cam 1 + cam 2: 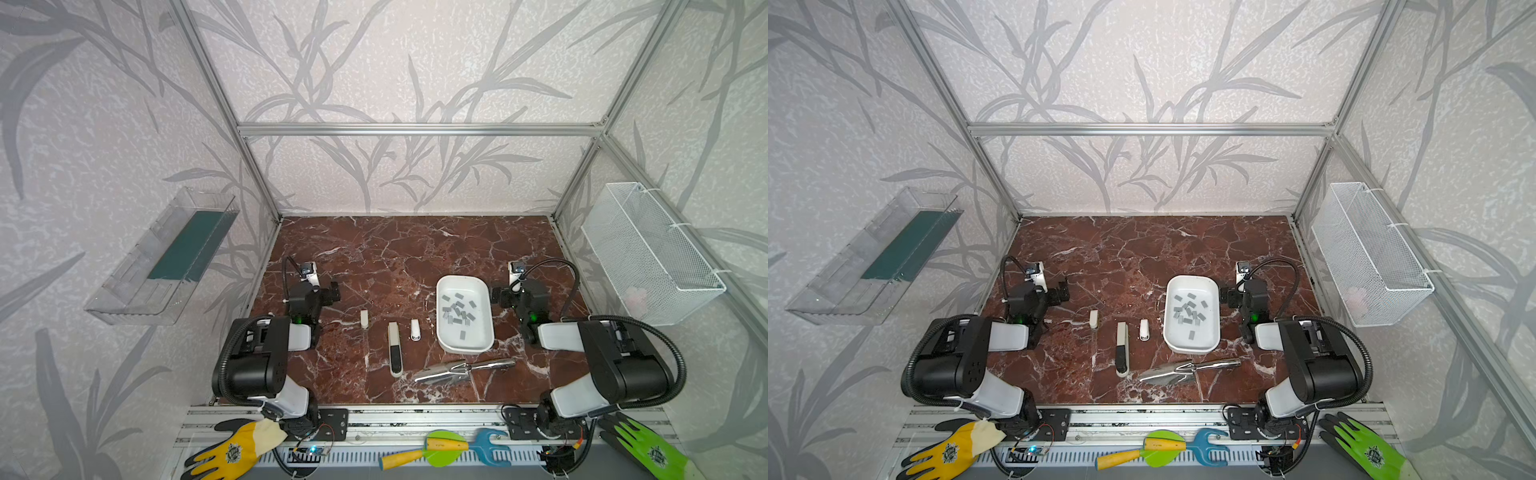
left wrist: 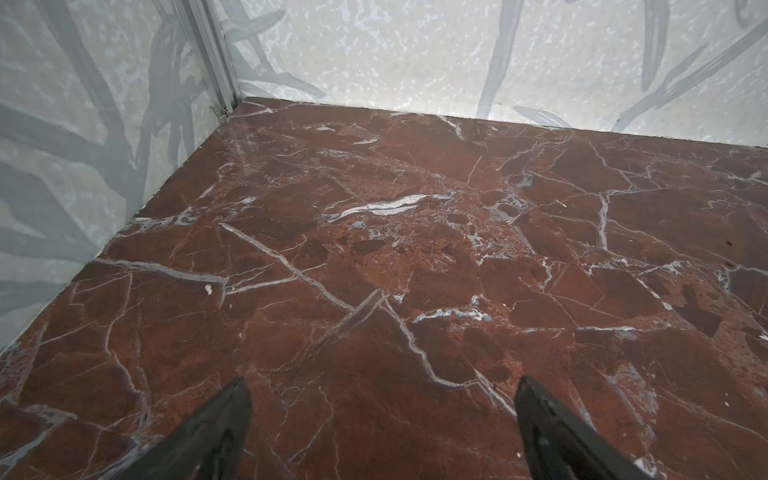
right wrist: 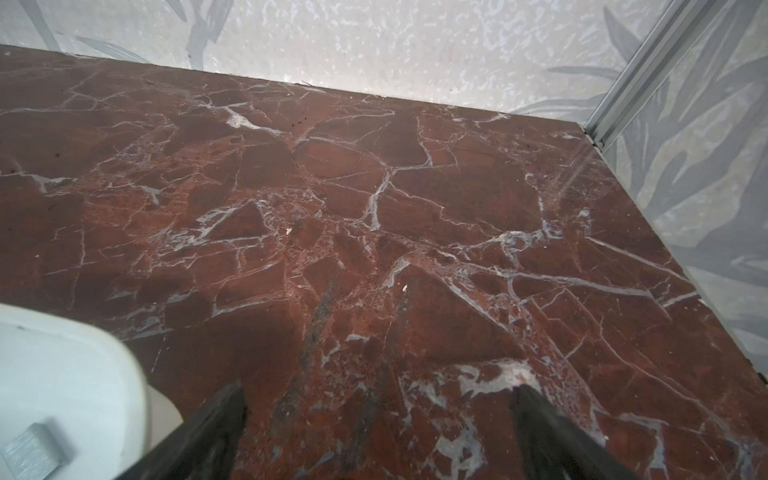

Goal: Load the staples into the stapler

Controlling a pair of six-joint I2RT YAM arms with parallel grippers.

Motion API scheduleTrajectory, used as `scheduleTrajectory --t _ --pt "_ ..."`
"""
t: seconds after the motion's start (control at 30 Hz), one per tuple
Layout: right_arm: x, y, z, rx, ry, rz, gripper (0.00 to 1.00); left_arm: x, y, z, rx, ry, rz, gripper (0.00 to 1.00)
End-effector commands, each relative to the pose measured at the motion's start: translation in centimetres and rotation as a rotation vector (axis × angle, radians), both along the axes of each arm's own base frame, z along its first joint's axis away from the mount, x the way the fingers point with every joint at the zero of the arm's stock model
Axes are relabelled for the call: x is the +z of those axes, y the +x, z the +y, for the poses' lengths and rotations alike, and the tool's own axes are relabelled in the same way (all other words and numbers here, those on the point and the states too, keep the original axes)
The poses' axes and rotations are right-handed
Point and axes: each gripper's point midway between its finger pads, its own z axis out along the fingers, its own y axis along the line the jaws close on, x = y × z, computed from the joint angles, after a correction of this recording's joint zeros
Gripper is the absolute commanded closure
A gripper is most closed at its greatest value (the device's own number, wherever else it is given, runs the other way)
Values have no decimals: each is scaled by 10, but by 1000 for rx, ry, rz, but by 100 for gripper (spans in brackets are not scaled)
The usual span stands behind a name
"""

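The stapler [image 1: 395,350] [image 1: 1122,350], long, white and black, lies flat at the middle front of the marble table. To its right a white tray [image 1: 484,291] [image 1: 1212,286] holds several small grey staples [image 1: 457,312] [image 1: 1189,312] scattered loose. My left gripper [image 1: 332,291] [image 1: 1062,293] hovers open at the left, well apart from the stapler; the left wrist view shows only bare marble between its fingers [image 2: 232,415]. My right gripper [image 1: 498,296] [image 1: 1226,297] is open just right of the tray. The right wrist view catches the tray's corner [image 3: 104,357] and one staple [image 3: 33,449].
Two small white objects [image 1: 364,319] [image 1: 414,329] flank the stapler's far end. A shiny metal scoop [image 1: 457,370] lies in front of the tray. A wire basket [image 1: 648,253] hangs on the right wall, a clear bin [image 1: 166,257] on the left. Gloves and toy tools rest on the front rail.
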Motion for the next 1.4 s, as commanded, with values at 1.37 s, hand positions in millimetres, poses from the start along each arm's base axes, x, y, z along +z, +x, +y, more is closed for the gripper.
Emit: scheduleTrajectory --t 1.37 --pt "105 -4 -13 -227 7 -52 1 68 -16 -11 47 146 -130 1"
